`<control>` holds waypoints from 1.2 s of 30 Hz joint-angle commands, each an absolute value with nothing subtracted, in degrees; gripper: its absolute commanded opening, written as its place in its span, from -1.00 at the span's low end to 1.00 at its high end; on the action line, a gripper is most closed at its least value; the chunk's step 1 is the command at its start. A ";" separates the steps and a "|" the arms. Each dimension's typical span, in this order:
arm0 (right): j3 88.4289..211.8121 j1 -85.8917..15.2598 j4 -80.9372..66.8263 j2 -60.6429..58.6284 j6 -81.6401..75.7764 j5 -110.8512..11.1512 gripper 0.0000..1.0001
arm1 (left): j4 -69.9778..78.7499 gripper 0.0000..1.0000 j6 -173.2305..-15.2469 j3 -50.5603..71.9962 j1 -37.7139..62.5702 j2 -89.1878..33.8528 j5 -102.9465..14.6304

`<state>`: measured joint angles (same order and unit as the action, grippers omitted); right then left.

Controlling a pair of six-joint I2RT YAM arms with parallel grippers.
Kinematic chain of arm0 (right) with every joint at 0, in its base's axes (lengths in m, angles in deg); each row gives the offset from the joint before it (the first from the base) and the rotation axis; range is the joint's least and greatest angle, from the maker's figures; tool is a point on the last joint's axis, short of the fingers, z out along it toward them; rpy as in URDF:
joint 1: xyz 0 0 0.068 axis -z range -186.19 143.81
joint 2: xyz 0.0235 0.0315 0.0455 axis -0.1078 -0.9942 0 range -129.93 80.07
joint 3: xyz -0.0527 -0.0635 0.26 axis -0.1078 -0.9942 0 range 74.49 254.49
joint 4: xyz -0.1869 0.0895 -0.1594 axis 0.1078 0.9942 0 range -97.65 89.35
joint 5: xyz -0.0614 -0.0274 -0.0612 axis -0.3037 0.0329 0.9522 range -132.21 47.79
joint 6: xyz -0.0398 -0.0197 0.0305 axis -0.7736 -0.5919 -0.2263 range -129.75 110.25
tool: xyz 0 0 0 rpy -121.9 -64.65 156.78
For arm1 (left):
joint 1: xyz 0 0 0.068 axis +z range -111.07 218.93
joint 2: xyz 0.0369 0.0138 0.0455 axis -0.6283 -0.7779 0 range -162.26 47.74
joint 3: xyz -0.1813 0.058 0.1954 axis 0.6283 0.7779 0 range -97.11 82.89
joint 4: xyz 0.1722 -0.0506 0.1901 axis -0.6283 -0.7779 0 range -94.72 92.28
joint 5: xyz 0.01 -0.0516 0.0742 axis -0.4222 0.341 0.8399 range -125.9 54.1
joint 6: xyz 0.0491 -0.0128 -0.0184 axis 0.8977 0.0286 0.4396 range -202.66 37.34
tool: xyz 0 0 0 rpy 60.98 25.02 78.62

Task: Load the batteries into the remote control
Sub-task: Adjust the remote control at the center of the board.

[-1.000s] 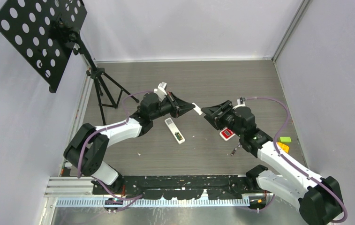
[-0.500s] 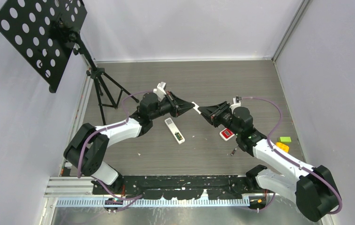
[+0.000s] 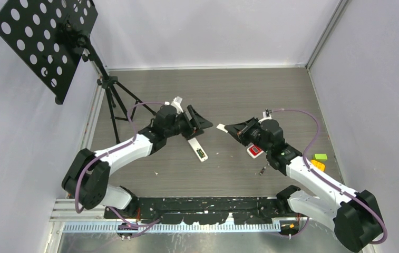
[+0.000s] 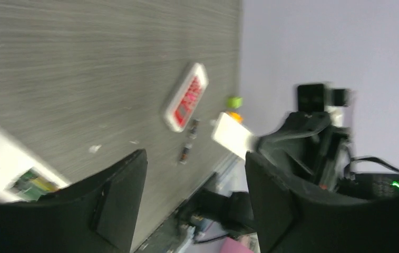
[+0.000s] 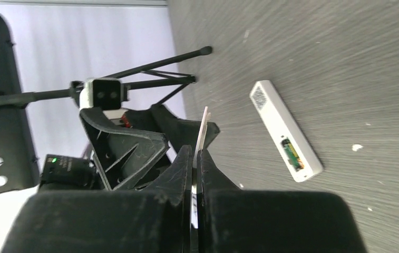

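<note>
Batteries (image 4: 185, 154), two small dark cylinders, lie loose on the table (image 3: 229, 95). They are well apart from both sets of jaws and show in the left wrist view through the gap between the left fingers (image 4: 118, 200). They rest just beside a red-faced remote (image 3: 254, 150), which sits under the right arm, behind its jaws.

The white remote control (image 3: 196, 146) lies flat just below the left gripper (image 3: 199, 118), with one end tucked under it. Its open compartment (image 3: 201, 153) is at the other end, away from the jaws, and something green shows inside.

The left gripper's jaws stand wide apart and hold nothing. The right gripper (image 3: 227, 127) has its jaws pressed together on a thin white plate (image 3: 221, 127). The plate sticks out past the fingertips, edge-on in the right wrist view. It points toward the left jaws without touching them, and the white remote control lies on the table off to one side of it.

Far behind the right jaws, near the wall, sit a green block (image 3: 321, 156) and an orange block (image 3: 318, 165). Behind the left jaws stands a tripod (image 3: 115, 100) carrying a perforated black board (image 3: 44, 37).
</note>
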<state>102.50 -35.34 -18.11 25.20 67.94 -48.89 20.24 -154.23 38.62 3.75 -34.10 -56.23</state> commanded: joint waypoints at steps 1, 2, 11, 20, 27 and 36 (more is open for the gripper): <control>107.61 -35.48 -7.15 25.96 60.36 -45.31 -0.99 | -4.92 0.38 -134.89 35.73 4.39 -29.46 -44.83; 108.45 -35.47 -5.16 25.49 59.43 -45.06 -0.99 | -8.25 0.30 -131.97 35.57 4.43 -29.27 -42.61; 110.39 -35.49 -0.36 22.34 56.62 -45.02 -0.99 | -20.94 -1.00 -128.76 40.28 2.01 -30.47 -31.34; 110.23 -35.48 -0.71 21.38 56.48 -45.71 -0.99 | -10.92 -0.84 -130.35 40.11 -0.35 -39.64 -40.62; 109.10 -35.46 -2.34 20.31 57.84 -47.84 -0.96 | -5.66 -0.60 -130.52 36.02 -0.45 -46.39 -43.82; 107.71 -35.47 -5.50 16.00 59.24 -49.90 -0.96 | 1.93 -0.54 -131.58 33.60 -0.48 -51.92 -48.76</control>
<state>108.22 -35.34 -1.85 16.81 58.57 -49.19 -0.88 -131.78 34.20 -0.12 -49.60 -48.02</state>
